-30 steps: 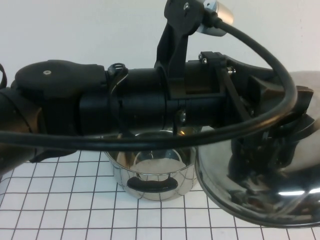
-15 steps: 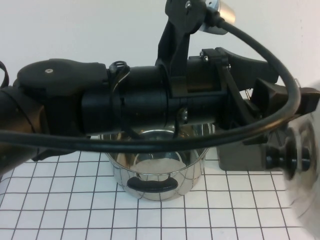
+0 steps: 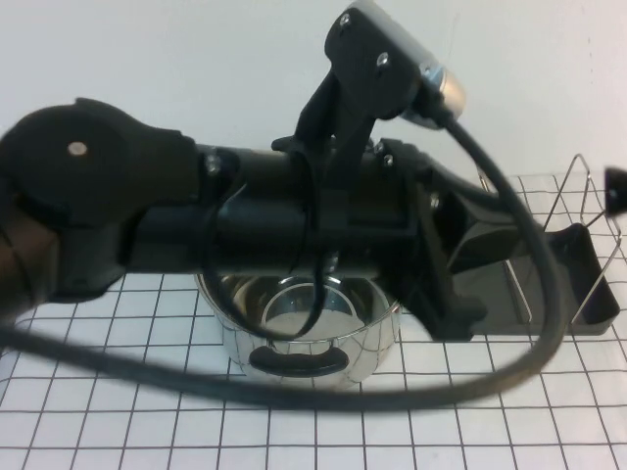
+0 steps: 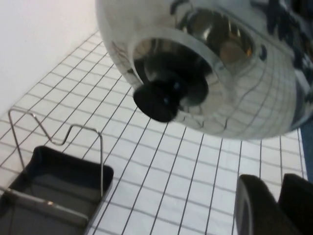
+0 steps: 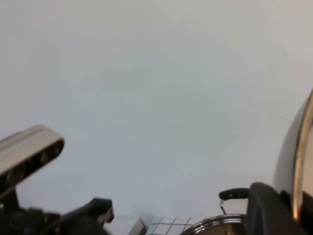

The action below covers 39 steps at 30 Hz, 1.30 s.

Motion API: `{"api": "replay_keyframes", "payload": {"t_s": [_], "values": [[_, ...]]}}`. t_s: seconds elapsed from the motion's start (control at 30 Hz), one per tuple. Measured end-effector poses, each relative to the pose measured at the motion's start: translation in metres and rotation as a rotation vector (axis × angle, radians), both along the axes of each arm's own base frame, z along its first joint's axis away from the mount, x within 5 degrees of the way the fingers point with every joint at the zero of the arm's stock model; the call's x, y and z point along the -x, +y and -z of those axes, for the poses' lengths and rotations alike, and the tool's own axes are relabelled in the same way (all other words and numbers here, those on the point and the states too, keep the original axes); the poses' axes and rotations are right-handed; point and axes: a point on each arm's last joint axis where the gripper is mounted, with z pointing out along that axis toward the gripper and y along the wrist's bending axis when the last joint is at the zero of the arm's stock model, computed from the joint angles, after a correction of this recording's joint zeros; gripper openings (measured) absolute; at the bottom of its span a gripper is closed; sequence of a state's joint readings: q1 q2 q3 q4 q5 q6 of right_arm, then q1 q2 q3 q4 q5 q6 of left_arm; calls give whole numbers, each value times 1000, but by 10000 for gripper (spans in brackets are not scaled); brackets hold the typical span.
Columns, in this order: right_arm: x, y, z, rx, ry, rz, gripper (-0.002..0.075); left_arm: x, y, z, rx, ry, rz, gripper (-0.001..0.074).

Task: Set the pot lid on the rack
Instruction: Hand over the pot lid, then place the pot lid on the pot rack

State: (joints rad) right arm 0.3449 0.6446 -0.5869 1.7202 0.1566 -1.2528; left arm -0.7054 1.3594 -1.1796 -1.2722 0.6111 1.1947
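Note:
The shiny domed pot lid (image 4: 244, 93) hangs in the air, turned on edge, its black knob (image 4: 156, 102) towards the left wrist camera. In the high view only that knob (image 3: 615, 191) shows, at the right edge above the rack. The rack (image 3: 588, 284) is a dark grey tray with wire dividers, also in the left wrist view (image 4: 49, 181) below the lid. My right gripper (image 5: 288, 205) is shut on the lid's rim (image 5: 296, 161). My left gripper (image 4: 281, 196) hangs empty beside the lid, and its arm (image 3: 294, 215) crosses the high view.
The deep steel pot (image 3: 294, 338) with black handles stands uncovered on the gridded table, left of the rack; its rim and a handle (image 5: 234, 194) show in the right wrist view. The left arm's cable (image 3: 534, 284) loops in front of the rack.
The lid has gone from the lower right to on edge, then right and up, nearly out of the high view, uncovering the rack. The left arm has shifted only a little.

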Motion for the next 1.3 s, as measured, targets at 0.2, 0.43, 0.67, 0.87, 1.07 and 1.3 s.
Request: {"api": "replay_keyframes", "payload": {"t_s": [0.2,0.43,0.67,0.87,1.07,1.3], "values": [[-47,25,-21,71,10,-80,17,13,21,-7,-146,-44,-43,12],[-120,59,-7,100,142,-172,17,27,48,-3,-359,20,-127,1],[-159,69,9,115,209,-168,17,38,64,21,-437,68,-178,-2],[-176,40,17,63,256,-116,17,45,72,38,-439,82,-201,-1],[-192,31,38,13,335,-165,17,46,74,42,-423,81,-218,-2],[-205,32,61,19,406,-169,17,45,72,40,-378,91,-233,-1]]}}
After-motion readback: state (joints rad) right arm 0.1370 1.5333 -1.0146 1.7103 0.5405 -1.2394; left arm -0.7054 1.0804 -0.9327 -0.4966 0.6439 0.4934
